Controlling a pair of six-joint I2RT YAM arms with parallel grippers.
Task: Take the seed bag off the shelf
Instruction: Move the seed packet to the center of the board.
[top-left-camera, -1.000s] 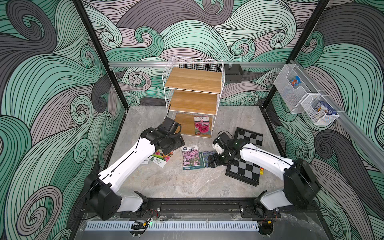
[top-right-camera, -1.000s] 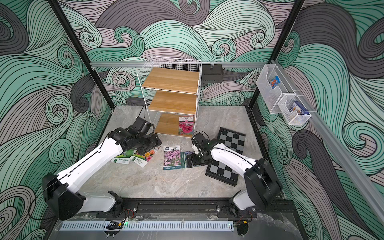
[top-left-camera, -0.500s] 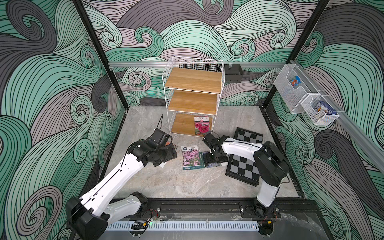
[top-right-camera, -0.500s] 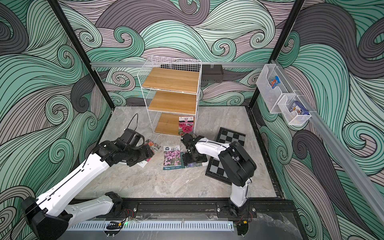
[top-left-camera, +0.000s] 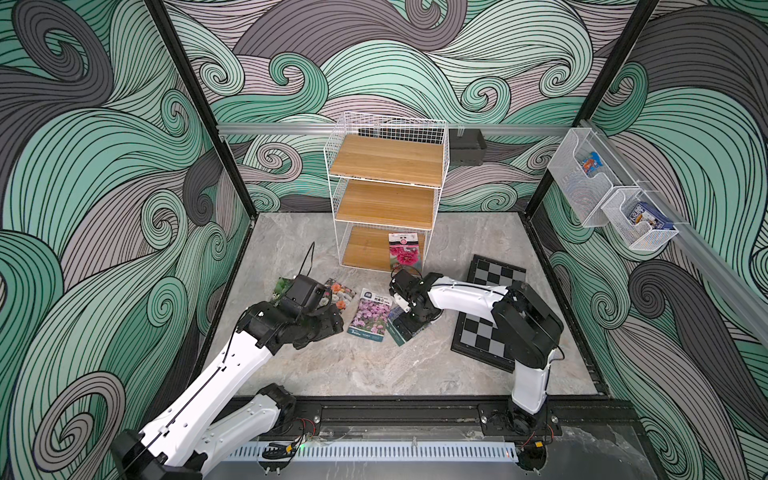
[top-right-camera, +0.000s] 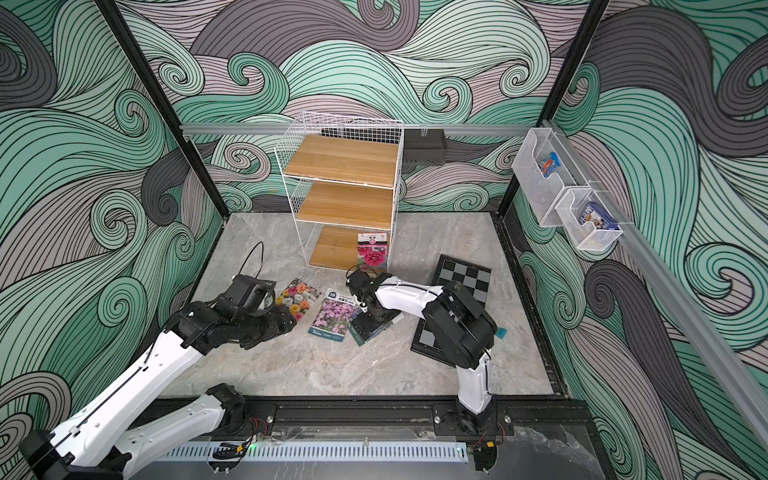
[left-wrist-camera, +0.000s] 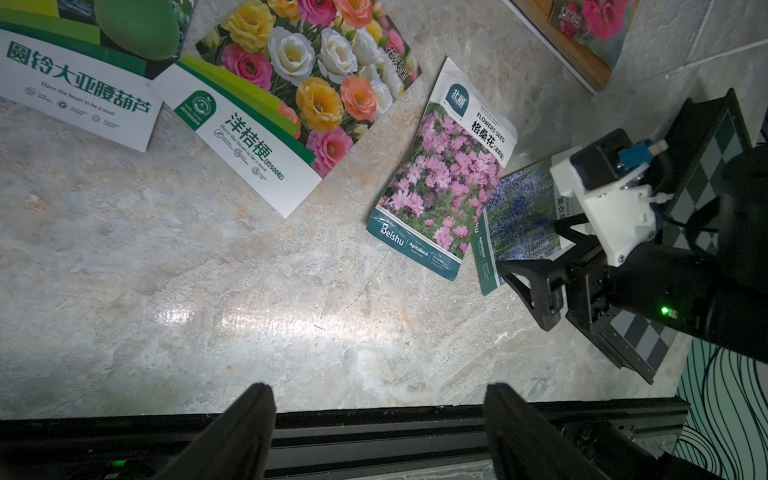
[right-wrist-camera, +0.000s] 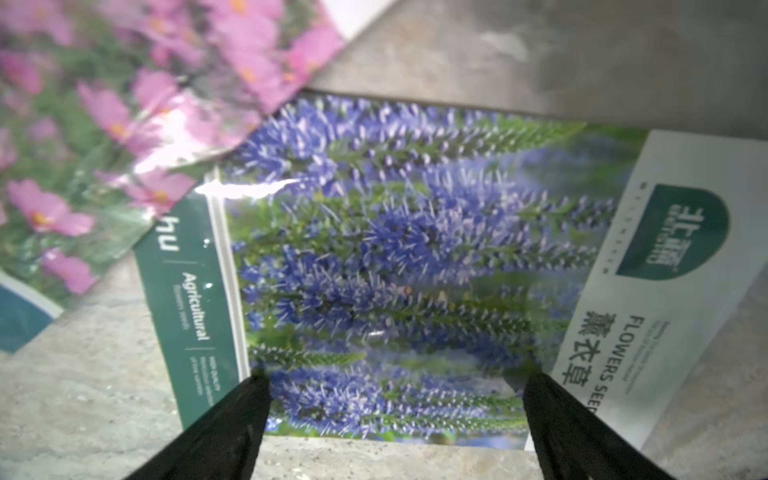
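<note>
top x2: high front, facing shelf (top-left-camera: 386, 160) | wrists: close, share lavender packet (left-wrist-camera: 519, 212)

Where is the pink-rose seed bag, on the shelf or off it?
On it: the seed bag sits on the bottom wooden board of the shelf, at its right end, inside the wire frame.

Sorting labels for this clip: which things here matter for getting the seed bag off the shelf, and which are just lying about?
Job: white wire shelf; pink-flower seed bag on its bottom board.
Lying about: chessboard; clear wall bins; cosmos packet; lavender packet; mixed-flower packet; gourd packet.
</note>
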